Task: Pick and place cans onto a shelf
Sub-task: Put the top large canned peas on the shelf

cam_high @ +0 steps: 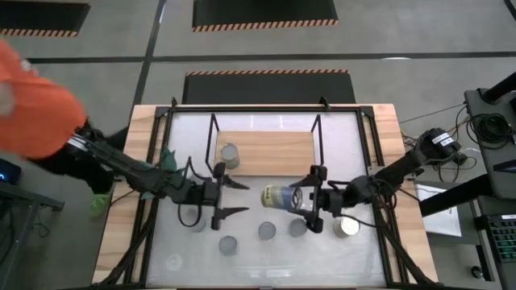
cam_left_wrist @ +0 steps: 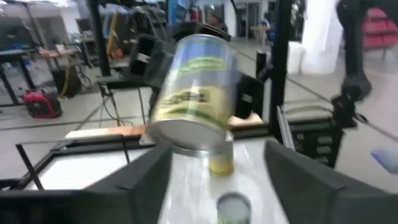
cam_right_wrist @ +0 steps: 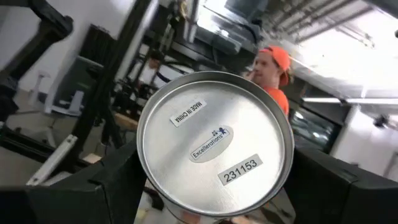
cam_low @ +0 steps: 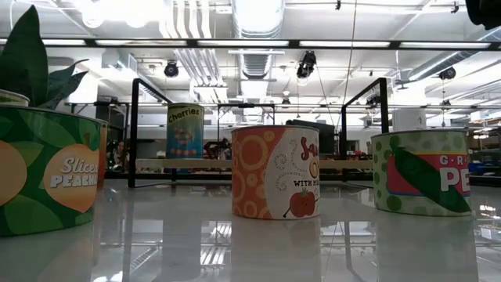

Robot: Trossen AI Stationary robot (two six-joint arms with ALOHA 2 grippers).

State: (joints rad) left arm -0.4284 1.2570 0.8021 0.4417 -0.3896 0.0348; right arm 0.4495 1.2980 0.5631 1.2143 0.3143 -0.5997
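A can [cam_high: 278, 196] with a blue, green and yellow label hangs on its side above the table, just in front of the shelf [cam_high: 266, 145]. My right gripper [cam_high: 302, 198] is shut on it from the right. My left gripper [cam_high: 239, 198] stands open just left of that can, touching nothing; its wrist view shows the can [cam_left_wrist: 196, 87] ahead of the spread fingers. One can [cam_high: 229, 155] stands on the shelf's wooden board. Several more cans stand on the tabletop nearer the front edge, such as one at the left [cam_high: 192, 216] and a shiny one at the right [cam_high: 347, 226]. My right gripper pinches the can by its round side wall, at the end with the flat silver face [cam_right_wrist: 214, 143], one finger [cam_right_wrist: 118, 180] on each side. The fingers come from the table's right and lie along the can. The can is lifted clear of the table, lying tilted on its side.
The low view shows a peaches can [cam_low: 47, 172], a tomato-sauce can [cam_low: 274, 172] and a green one [cam_low: 423, 172] close by, and a cherries can [cam_low: 185, 129] on the shelf. A plant [cam_high: 165, 157] stands left of the shelf. A person in orange [cam_high: 32, 97] is at the table's left.
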